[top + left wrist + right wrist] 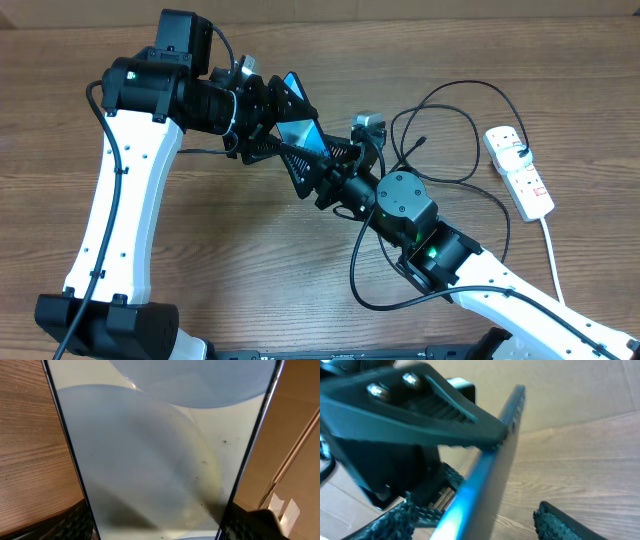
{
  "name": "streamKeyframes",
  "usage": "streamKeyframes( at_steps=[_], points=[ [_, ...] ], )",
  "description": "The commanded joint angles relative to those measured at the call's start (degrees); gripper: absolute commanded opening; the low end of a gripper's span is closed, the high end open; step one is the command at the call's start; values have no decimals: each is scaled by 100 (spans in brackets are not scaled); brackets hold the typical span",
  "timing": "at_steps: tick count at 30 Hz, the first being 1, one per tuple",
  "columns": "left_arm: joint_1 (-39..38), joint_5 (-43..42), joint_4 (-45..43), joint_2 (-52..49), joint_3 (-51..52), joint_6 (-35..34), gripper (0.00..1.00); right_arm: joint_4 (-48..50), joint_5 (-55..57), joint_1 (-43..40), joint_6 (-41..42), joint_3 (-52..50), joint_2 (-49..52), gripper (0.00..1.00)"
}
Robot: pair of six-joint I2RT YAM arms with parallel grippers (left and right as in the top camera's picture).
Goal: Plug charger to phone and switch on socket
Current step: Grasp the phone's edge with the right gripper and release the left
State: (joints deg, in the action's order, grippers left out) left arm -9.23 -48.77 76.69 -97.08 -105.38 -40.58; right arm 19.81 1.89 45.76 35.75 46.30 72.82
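The phone point(300, 132), with its cyan screen, is held tilted above the table between the two arms. My left gripper point(278, 118) is shut on its long edges; in the left wrist view the phone point(160, 450) fills the frame between my fingers point(155, 532). My right gripper point(322, 170) is open with its jaws point(480, 522) either side of the phone's edge point(492, 467), the right finger clear of it. The charger cable point(452, 120) loops on the table at the right, its small tip point(424, 141) lying free. Its plug head point(521, 154) sits in the white socket strip point(520, 175).
The strip's white cord point(551, 255) runs toward the front right edge. A black arm cable point(372, 290) loops beside the right arm. Brown cardboard point(300, 435) stands behind the table.
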Motion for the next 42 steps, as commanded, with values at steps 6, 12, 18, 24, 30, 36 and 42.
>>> streamKeyframes(
  at_steps=[6, 12, 18, 24, 30, 36, 42],
  points=[
    [26, -42, -22, 120, -133, -59, 48, 55, -92, 33, -13, 15, -52, 48],
    [26, -31, -22, 120, -133, -59, 48, 55, -199, 37, 52, 15, -52, 35],
    [26, -28, -22, 120, -133, -57, 53, 74, -201, 37, 59, 15, -81, 21],
    [26, -9, -20, 120, -133, -9, 65, 87, -201, 37, 332, 15, -81, 18],
    [31, 164, -28, 120, -133, 216, 91, 269, -197, 35, 507, 15, -90, 17],
    [76, 426, -92, 120, -133, 334, 100, 264, -195, 13, 588, 15, -90, 17],
    [511, 424, -2, 291, -216, 962, 100, 229, -151, -33, 691, 15, -90, 15]
  ],
)
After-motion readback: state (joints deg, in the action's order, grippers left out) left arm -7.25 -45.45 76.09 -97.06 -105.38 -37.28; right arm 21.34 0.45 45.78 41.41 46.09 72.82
